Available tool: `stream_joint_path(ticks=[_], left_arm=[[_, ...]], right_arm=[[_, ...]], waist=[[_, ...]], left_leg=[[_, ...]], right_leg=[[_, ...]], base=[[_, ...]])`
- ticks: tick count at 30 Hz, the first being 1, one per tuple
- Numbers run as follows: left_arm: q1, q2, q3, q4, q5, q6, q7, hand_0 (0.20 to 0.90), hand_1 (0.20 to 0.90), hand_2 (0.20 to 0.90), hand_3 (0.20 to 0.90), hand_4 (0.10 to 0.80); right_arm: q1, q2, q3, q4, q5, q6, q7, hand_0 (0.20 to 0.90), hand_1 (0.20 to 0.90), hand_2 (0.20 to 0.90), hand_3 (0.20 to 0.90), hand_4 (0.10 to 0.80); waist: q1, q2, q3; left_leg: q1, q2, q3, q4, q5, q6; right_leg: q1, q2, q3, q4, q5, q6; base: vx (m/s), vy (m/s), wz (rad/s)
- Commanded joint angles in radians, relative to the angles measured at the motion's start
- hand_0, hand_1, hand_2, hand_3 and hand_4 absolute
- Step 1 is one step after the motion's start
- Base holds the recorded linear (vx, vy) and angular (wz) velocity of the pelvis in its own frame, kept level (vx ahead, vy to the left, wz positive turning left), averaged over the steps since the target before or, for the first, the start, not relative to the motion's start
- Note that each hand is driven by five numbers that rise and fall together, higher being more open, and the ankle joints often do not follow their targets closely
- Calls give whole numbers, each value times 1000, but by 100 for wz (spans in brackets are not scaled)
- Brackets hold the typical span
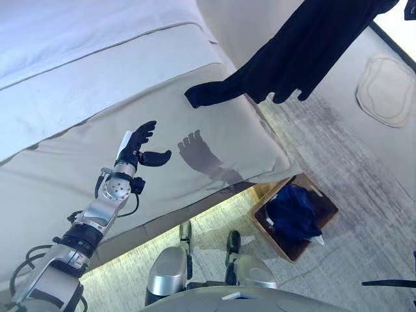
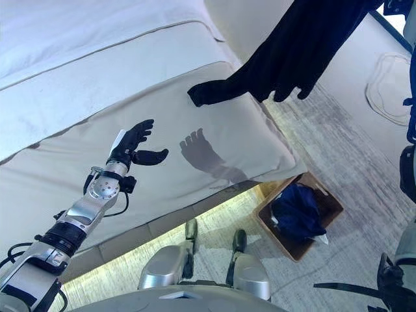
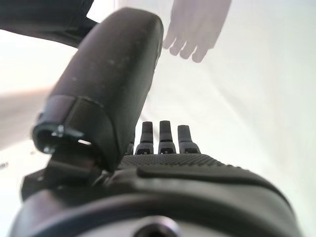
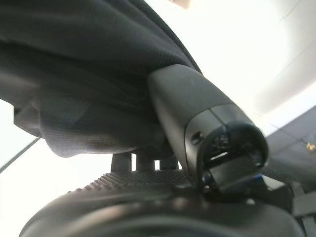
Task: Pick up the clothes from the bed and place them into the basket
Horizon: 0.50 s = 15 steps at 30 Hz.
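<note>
Hanging from my right hand (image 4: pixel 163 163), the dark garment (image 1: pixel 305 52) is lifted clear of the bed (image 1: pixel 97 84), its loose sleeve trailing lowest, just above the mattress corner. In the right wrist view the cloth is bunched over the thumb and the fingers curl into it, so I read that hand as closed on the fabric. The hold looks to me like a pinch on a fold, not a full fistful.

The basket (image 1: pixel 328 211) sits on the floor well below and towards me from that hand, beside the bed's corner, with another dark blue garment (image 1: pixel 292 214) already piled inside.

My worries from here: the fold could slip out during the swing, dropping the piece on the carpet. The trailing sleeve could drag on the mattress edge, or drape over the basket rim so the cloth ends half outside. Releasing too high risks it drifting past the opening.

My left hand (image 1: pixel 138 148) hovers over the bed sheet, fingers spread and empty, well apart from the garment and out of its path.
</note>
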Motion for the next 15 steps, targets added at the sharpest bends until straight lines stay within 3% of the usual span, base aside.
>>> stream_joint_path(ticks=[1, 9, 15], left_arm=[[70, -26, -60, 52, 65, -58, -1, 900, 900, 900, 900, 800], [77, -68, -68, 112, 60, -105, -9, 900, 900, 900, 900, 800], [74, -138, -58, 279, 119, -156, 16, 900, 900, 900, 900, 800]], right_arm=[[72, -66, 16, -65, 8, -146, -79, 300, 300, 300, 200, 100], [153, -122, -61, -74, 5, -140, -78, 300, 300, 300, 200, 100], [211, -134, -105, -83, 7, -130, -67, 300, 300, 300, 200, 100]], waist=[[-42, -1, -335], [-104, 15, -330], [-138, 16, -337]], left_leg=[[15, 32, -10, 0, -85, -32], [17, 48, 34, 0, -90, -39], [23, 56, 53, 0, -95, -41]], right_leg=[[-55, 39, 11, 19, 17, 7], [-81, 55, 70, 12, 22, 6], [-87, 62, 94, 11, 23, 5]], base=[[8, 1, -31], [-17, -7, -23], [9, -15, -18]])
